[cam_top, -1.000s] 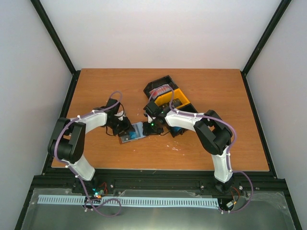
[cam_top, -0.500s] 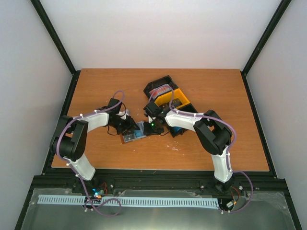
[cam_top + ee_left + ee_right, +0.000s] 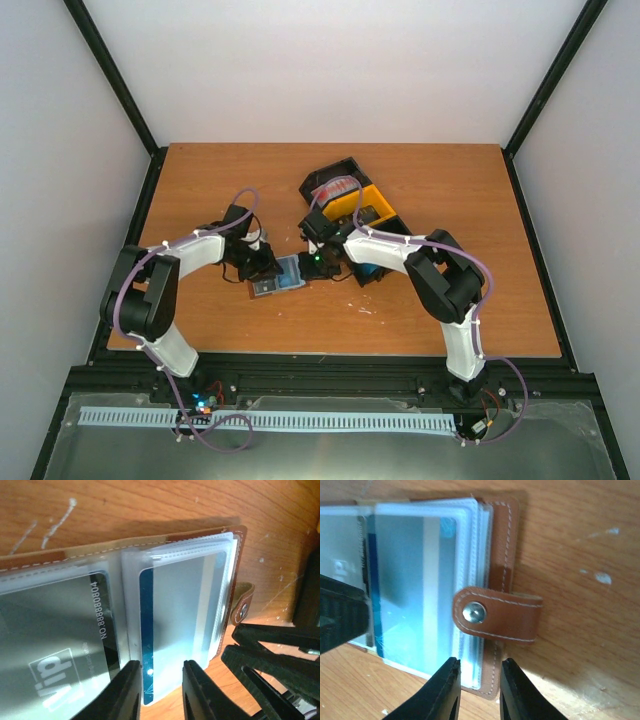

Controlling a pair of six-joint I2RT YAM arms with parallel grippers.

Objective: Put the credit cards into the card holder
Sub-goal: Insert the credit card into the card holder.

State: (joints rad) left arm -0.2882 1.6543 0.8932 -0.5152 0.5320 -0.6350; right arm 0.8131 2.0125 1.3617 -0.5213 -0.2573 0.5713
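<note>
Open card holder [image 3: 277, 279] lies on the table [image 3: 415, 310], center of the top view, blue card [image 3: 170, 630] inside. Left gripper [image 3: 161, 667] and right gripper [image 3: 481, 664] sit over its edges, fingers narrowly apart; can't tell if they pinch it.

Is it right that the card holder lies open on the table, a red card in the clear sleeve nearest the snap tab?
No: that card is blue, not red, as the left wrist view shows. The card holder does lie open on the table, the card in the sleeve nearest the snap tab.
</note>
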